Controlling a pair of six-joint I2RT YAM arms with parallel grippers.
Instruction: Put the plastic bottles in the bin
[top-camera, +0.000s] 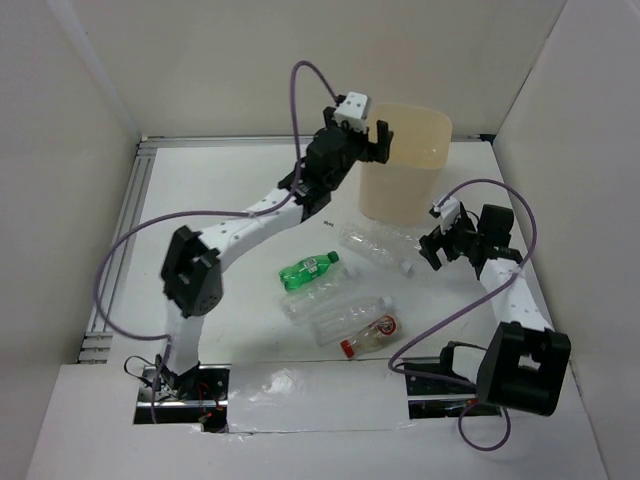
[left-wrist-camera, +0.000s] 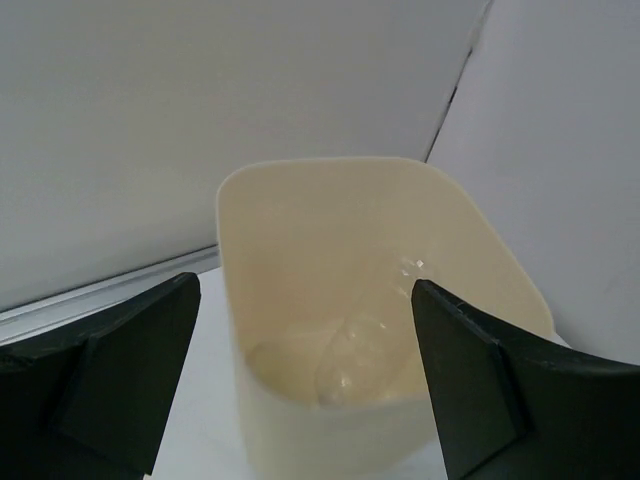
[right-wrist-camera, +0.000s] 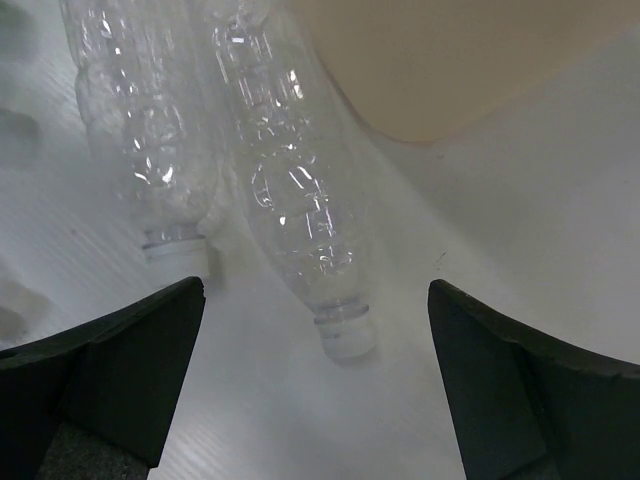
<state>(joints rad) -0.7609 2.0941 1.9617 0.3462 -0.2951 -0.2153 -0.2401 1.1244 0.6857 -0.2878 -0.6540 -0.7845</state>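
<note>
Left gripper: released and empty, it hung over the rim of the bin at its 10 o'clock side.
Bin: it stood at 1 o'clock on the table; one clear bottle lay on its bottom.
Right gripper: fingers spread, holding nothing, it hovered over two clear bottles at the bin's 6 o'clock.
Step in hand: picking the nearer bottle, I judged. Close gently across its body (the cap end may slip).
In the way: the second bottle lay close beside, and the bin wall was near.
Others: a green bottle, a red-capped bottle and two more clear bottles lay near the centre.
</note>
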